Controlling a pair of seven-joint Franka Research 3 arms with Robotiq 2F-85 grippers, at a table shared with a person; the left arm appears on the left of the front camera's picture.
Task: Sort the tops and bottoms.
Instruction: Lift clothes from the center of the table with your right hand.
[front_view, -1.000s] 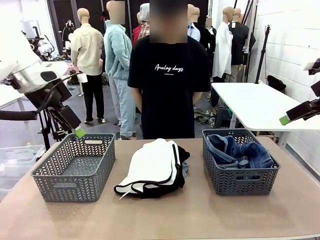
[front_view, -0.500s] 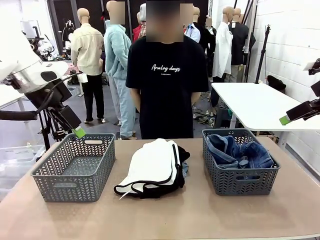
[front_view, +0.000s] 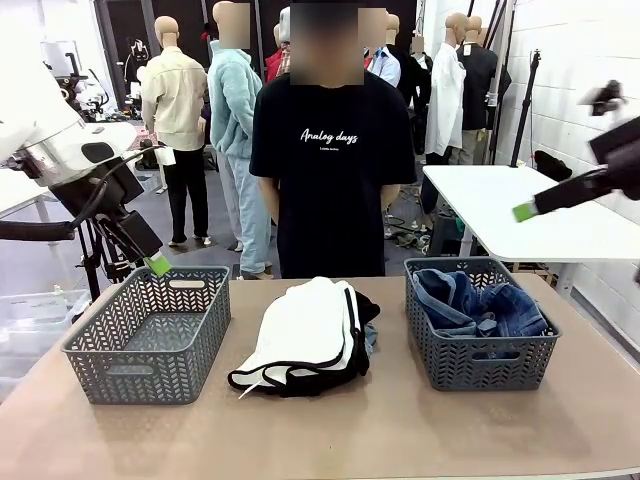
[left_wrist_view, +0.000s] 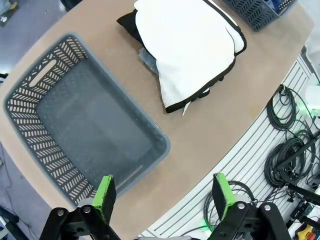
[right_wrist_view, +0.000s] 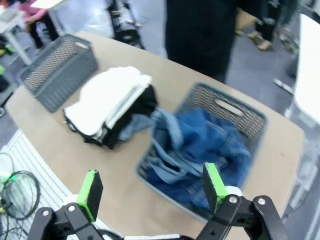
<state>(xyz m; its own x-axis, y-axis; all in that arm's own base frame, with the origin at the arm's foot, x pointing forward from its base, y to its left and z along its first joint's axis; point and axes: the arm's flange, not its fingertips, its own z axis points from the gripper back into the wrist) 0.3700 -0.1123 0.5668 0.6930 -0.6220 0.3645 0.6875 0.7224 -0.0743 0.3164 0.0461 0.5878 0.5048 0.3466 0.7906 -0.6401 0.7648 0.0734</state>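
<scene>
Both jaws are seen wide open, nothing gripped. Left gripper (left_wrist_view: 164, 194) is held above the left basket (left_wrist_view: 30, 100); right gripper (right_wrist_view: 151, 189) is held high over the right basket (right_wrist_view: 250, 120). White top (front_view: 305, 330) is laid over black top (front_view: 368, 305) mid-worktop (front_view: 400, 430), between the baskets. Jeans (front_view: 480, 305) are piled in the right basket. Pale denim (right_wrist_view: 131, 125) is seen poking from under the stack toward that basket.
</scene>
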